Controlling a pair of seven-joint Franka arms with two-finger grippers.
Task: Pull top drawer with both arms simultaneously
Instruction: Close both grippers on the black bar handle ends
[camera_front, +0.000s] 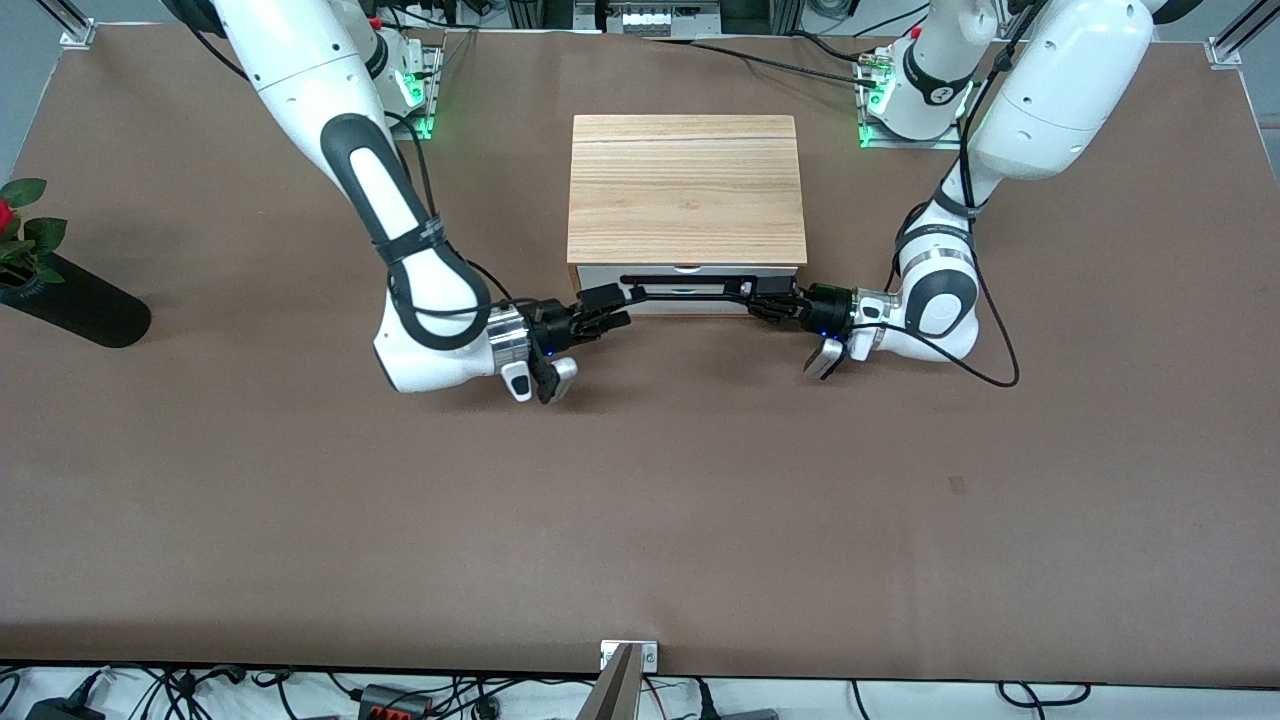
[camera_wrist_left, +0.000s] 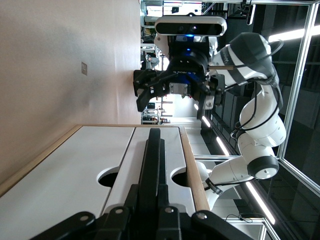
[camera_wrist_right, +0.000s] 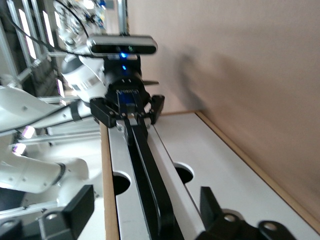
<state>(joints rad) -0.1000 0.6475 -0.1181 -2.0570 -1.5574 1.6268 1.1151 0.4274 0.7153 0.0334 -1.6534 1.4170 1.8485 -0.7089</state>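
Left gripper (camera_front: 765, 297) clamped tight on the top drawer (camera_front: 684, 276) handle (camera_front: 690, 290), right gripper (camera_front: 603, 308) spread wide around its other end, gripping nothing

place: robotics lab — aluminium framing (camera_front: 1232, 40); cables (camera_front: 180, 690); bench-mounted arm bases (camera_front: 915, 105)

Open table (camera_front: 640, 520) fills the frame's lower half before me; only the cabinet (camera_front: 686, 190), upper centre, blocks my reach.
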